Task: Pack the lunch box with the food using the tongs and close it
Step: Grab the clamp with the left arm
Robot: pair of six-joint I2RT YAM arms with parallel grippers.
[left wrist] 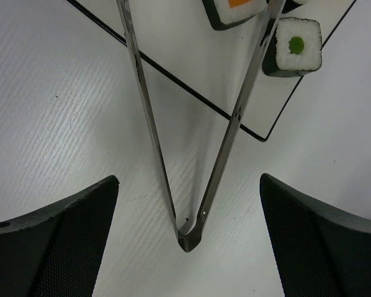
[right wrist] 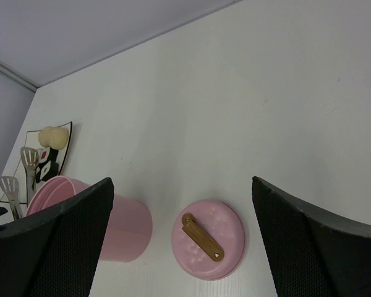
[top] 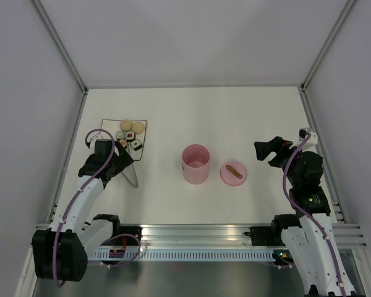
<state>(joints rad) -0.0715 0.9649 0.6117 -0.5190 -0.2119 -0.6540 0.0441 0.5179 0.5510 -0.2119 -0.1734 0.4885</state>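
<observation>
The pink lunch box (top: pixel 196 164) stands open and upright mid-table, also in the right wrist view (right wrist: pixel 127 226). Its lid (top: pixel 233 174) lies flat just right of it, brown strap up (right wrist: pixel 202 237). The food (top: pixel 131 130), beige balls and sushi-like pieces, sits on a white black-edged mat (top: pixel 142 121) at the left. The silver tongs (top: pixel 132 176) lie on the table, tips toward the food. My left gripper (top: pixel 122 156) hovers open over them; their joined end (left wrist: pixel 188 238) lies between my spread fingers (left wrist: pixel 68 235), untouched. Beyond are sushi pieces (left wrist: pixel 295 46). My right gripper (top: pixel 269 150) is open, raised right of the lid (right wrist: pixel 182 179).
Grey enclosure walls stand on three sides, with metal frame posts at the back corners. An aluminium rail (top: pixel 235 232) runs along the near edge by the arm bases. In the right wrist view, the tongs' scalloped tips (right wrist: pixel 29 158) show beside the beige balls (right wrist: pixel 54 136).
</observation>
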